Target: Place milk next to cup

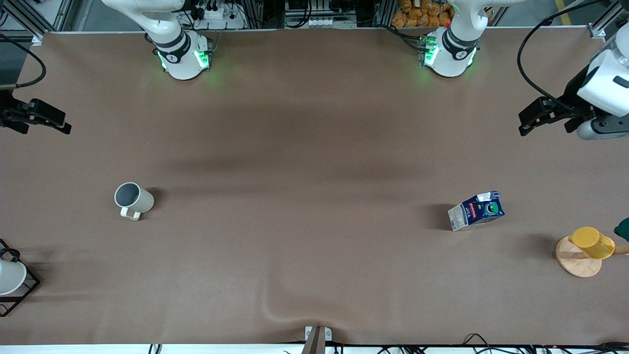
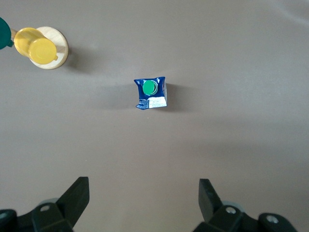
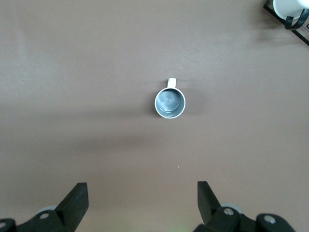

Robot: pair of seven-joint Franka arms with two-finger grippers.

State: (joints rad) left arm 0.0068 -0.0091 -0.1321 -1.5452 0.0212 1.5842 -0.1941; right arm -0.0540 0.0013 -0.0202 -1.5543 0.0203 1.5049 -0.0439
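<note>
Brown table (image 1: 314,147) (slightly rippled) carries milk (image 1: 475,211), cup (image 1: 133,199).

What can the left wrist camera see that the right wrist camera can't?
Only the left wrist view shows the milk standing upright, the yellow cup on its wooden disc, and the open left gripper. Only the right wrist view shows the cup, grey inside with its small handle, the white cup on a black wire rack, and the open right gripper. Both show the brown table below, with neither gripper holding anything.
</note>
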